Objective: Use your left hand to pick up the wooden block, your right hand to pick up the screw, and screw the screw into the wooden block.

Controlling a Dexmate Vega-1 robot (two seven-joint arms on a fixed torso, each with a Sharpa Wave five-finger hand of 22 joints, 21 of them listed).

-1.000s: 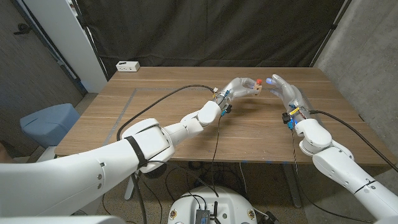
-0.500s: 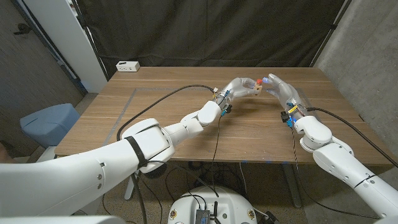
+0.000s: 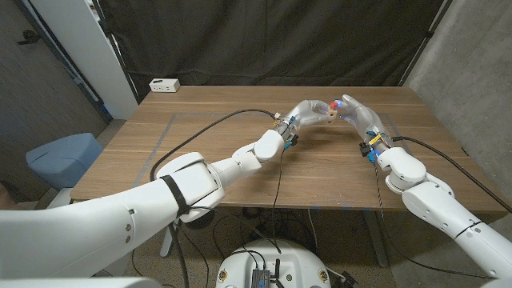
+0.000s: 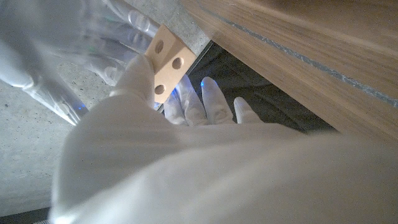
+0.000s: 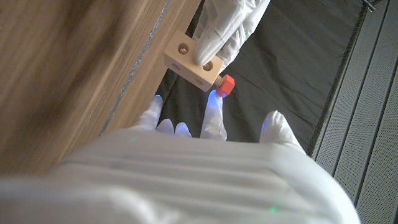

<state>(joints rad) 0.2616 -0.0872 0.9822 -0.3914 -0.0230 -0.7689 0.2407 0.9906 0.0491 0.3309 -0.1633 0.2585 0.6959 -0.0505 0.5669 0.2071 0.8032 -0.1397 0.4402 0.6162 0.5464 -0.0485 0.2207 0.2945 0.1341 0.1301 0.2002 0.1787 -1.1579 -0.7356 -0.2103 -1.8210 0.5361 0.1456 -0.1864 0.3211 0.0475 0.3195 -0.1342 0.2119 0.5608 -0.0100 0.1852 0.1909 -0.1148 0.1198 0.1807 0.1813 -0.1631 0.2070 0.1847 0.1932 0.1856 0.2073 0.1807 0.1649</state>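
My left hand [image 3: 308, 110] holds the light wooden block [image 3: 329, 114] above the far middle of the table; in the left wrist view the block [image 4: 166, 62] shows several round holes. The red screw [image 3: 335, 105] sticks out of the block's end [image 5: 189, 62]. My right hand [image 3: 360, 116] faces the block from the right. In the right wrist view one fingertip [image 5: 214, 99] touches the red screw head [image 5: 225, 84], while the thumb stands apart from it. The left hand's fingers [image 5: 230, 25] grip the block from the left side.
A white box [image 3: 164, 84] sits at the wooden table's [image 3: 224, 160] back left corner. A black cable [image 3: 200, 136] runs over the table to the left wrist. A blue chair [image 3: 60, 156] stands left of the table, with a black curtain behind the table.
My right hand has moved left, closing the gap to the block until a fingertip reaches the screw head. The left hand and block have stayed in place.
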